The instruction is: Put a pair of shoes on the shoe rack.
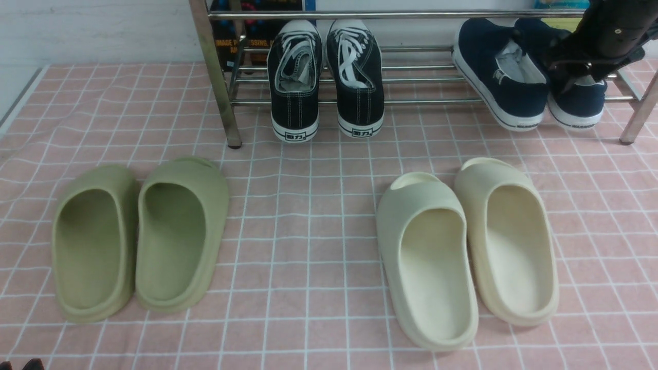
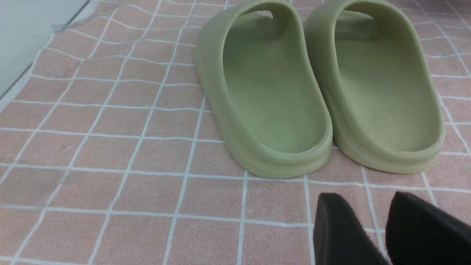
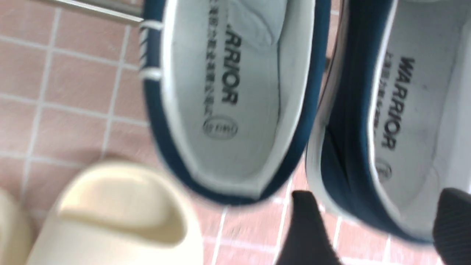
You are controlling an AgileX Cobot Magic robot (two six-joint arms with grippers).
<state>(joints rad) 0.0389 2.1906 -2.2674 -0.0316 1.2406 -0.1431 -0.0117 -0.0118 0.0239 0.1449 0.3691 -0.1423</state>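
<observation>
Right pincer spread wide, empty, straddling heel of navy canvas slip-on; pair on steel-bar rack.

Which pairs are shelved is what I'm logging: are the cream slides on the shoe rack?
No, the cream slides lie on the pink checked cloth in front of the shoe rack, not on its bars.

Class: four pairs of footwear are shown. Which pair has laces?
The black sneakers on the rack: white laces. The navy slip-ons, green slides and cream slides have none.
</observation>
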